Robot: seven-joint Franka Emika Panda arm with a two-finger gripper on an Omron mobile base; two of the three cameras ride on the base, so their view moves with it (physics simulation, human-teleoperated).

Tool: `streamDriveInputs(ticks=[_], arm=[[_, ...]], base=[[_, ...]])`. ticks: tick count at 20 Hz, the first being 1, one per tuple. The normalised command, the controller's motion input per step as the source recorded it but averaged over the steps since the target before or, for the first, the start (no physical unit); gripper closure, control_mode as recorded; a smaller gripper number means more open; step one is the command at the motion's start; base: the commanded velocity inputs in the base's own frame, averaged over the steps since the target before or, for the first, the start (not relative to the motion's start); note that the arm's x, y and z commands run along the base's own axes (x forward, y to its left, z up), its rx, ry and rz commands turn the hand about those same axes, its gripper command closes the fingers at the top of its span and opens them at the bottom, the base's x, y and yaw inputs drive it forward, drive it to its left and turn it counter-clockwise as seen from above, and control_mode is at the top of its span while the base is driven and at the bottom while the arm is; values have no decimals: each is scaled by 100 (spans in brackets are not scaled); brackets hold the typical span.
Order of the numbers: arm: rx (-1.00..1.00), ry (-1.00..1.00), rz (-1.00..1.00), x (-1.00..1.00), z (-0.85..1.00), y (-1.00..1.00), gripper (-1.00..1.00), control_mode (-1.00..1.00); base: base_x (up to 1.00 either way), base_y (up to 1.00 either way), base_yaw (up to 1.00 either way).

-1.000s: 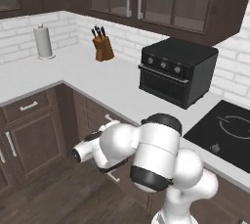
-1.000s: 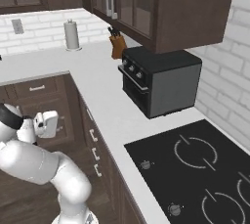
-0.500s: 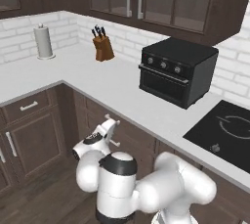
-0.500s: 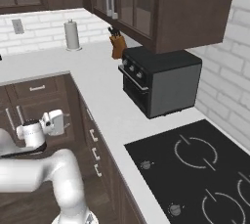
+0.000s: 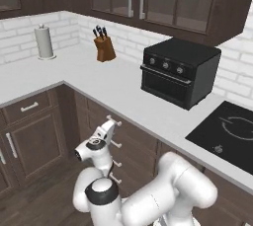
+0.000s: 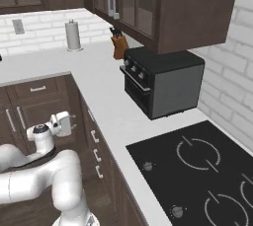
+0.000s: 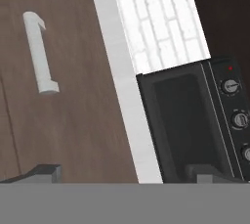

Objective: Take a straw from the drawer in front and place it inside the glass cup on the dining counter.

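Note:
The drawer (image 7: 78, 100) is a dark-brown front just under the white worktop edge, shut, with a short silver bar handle (image 7: 40, 54). In the base views its handle (image 5: 114, 121) (image 6: 92, 115) tops a column of similar handles. My gripper (image 7: 124, 173) faces this front from a short way off, open, fingertips (image 7: 48, 170) wide apart with nothing between them. From the base cameras the gripper (image 5: 105, 132) (image 6: 63, 124) hovers just in front of the drawer stack. The straw, the glass cup and the dining counter are out of view.
A black countertop oven (image 5: 179, 70) (image 6: 159, 81) stands on the white worktop (image 5: 89, 79). A knife block (image 5: 104, 47) and a paper towel roll (image 5: 44, 42) sit further back. A black cooktop (image 6: 207, 158) lies at the right. More cabinet doors (image 5: 29, 136) line the left.
The arm's elbow has swung down and across in front of the base. The gripper has crept a little closer to the drawer stack and stays open.

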Motion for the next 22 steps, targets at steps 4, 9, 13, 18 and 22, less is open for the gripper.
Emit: streamDriveInputs(ticks=[4,9,13,18,22], arm=[[0,2,0,50,-38,-2,-100,-100],[0,0,0,51,-13,-1,-100,-100],[0,0,0,51,-10,-1,-100,-100],[-1,2,0,49,-30,-2,-100,-100],[-4,5,0,33,-46,-6,-100,-100]], base=[[0,0,0],[0,0,0],[0,0,0],[0,0,0],[0,0,0]])
